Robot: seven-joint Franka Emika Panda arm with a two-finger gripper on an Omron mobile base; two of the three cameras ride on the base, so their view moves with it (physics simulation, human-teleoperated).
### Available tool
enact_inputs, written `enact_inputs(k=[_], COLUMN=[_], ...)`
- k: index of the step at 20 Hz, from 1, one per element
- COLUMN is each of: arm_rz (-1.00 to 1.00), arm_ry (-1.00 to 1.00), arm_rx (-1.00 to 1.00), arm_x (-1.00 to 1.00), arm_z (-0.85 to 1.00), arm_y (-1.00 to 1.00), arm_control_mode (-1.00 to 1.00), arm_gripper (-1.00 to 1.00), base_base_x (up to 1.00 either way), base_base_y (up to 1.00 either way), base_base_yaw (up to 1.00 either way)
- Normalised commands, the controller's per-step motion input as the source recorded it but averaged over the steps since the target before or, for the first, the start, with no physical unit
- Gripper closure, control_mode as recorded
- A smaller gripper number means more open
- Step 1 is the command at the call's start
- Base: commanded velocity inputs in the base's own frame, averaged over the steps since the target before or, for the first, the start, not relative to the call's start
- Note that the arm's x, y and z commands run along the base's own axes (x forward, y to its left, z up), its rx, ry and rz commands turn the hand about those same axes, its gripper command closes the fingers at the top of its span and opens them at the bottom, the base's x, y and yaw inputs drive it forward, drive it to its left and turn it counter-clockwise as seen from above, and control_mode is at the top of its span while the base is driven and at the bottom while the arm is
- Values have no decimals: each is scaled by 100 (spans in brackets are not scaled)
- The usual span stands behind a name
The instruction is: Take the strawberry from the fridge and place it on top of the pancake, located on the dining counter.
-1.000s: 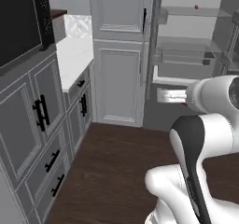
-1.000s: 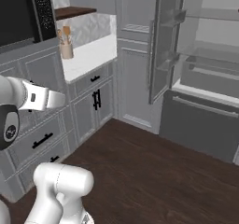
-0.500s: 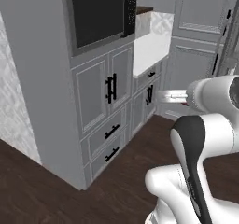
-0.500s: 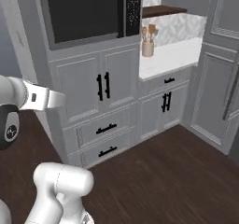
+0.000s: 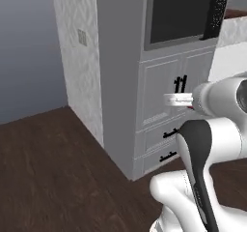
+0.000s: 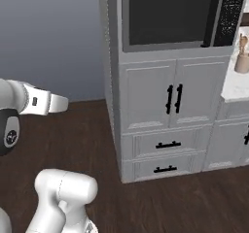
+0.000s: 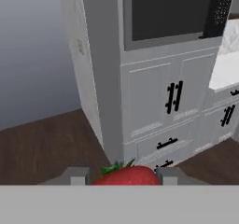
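A red strawberry with green leaves sits between the two grey fingertips at the bottom of the hand view. My gripper is shut on it. The hand looks toward a tall light grey cabinet. My white arm rises at the right of the left base view, its forearm reaching in from the left of the right base view. The fridge, the pancake and the dining counter are out of view.
A tall light grey cabinet holds a dark built-in oven, panelled doors with black handles and two drawers. A white worktop with a utensil jar lies to its right. Dark wood floor spreads left toward a grey wall.
The whole picture has swept sideways, so the camera has turned left. The open fridge has left the view. The arm's pose looks the same.
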Motion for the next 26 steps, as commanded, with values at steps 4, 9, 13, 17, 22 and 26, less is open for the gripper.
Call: enact_inputs(k=[4,9,13,17,22,26], arm_rz=[0,0,0,0,0,0], arm_ry=[0,0,0,0,0,0], arm_rx=[0,0,0,0,0,0], arm_x=[0,0,0,0,0,0], arm_z=[0,0,0,0,0,0], arm_y=[0,0,0,0,0,0], arm_control_mode=[100,100,100,100,100,100], arm_gripper=[100,100,100,100,100,100], base_base_x=[23,63,100,100,100,100], base_base_y=[32,24,0,-3,0,0], base_base_yaw=[66,64,52,43,37,32])
